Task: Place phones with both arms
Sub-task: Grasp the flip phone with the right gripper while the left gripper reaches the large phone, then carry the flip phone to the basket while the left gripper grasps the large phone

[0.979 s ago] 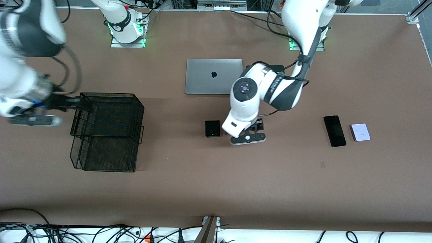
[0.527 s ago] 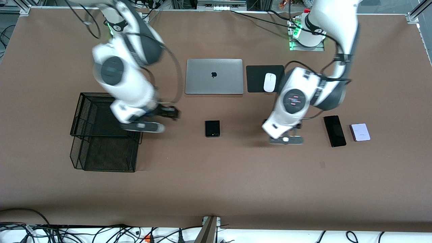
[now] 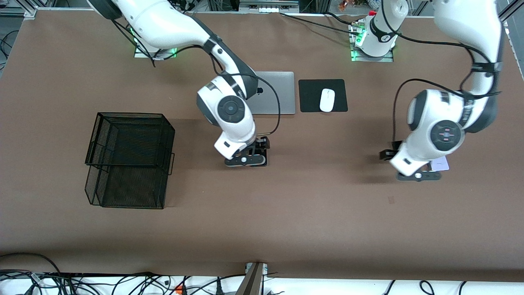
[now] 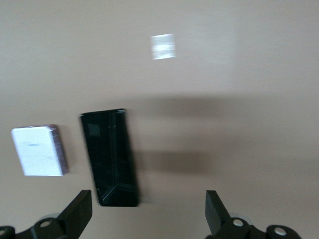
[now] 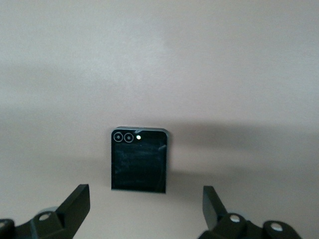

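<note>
Hovering spread-fingered, the right gripper (image 5: 144, 211) over the small squarish black phone (image 5: 139, 160) and the left gripper (image 4: 148, 214) over the long black slab phone (image 4: 110, 155) on the brown table (image 3: 327, 213), either could nudge its phone askew if it descended off-centre.

Black squarish phone (image 5: 138, 160), long black phone (image 4: 110, 157), seemingly lavender-white phone (image 4: 39, 150) (blurred)

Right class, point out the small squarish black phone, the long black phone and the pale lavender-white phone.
small squarish black phone (image 5: 139, 160), right wrist view, middle of its dark face.
long black phone (image 4: 110, 155), left wrist view, middle of its screen.
pale lavender-white phone (image 4: 39, 150), left wrist view, centre of its pale top.
</note>
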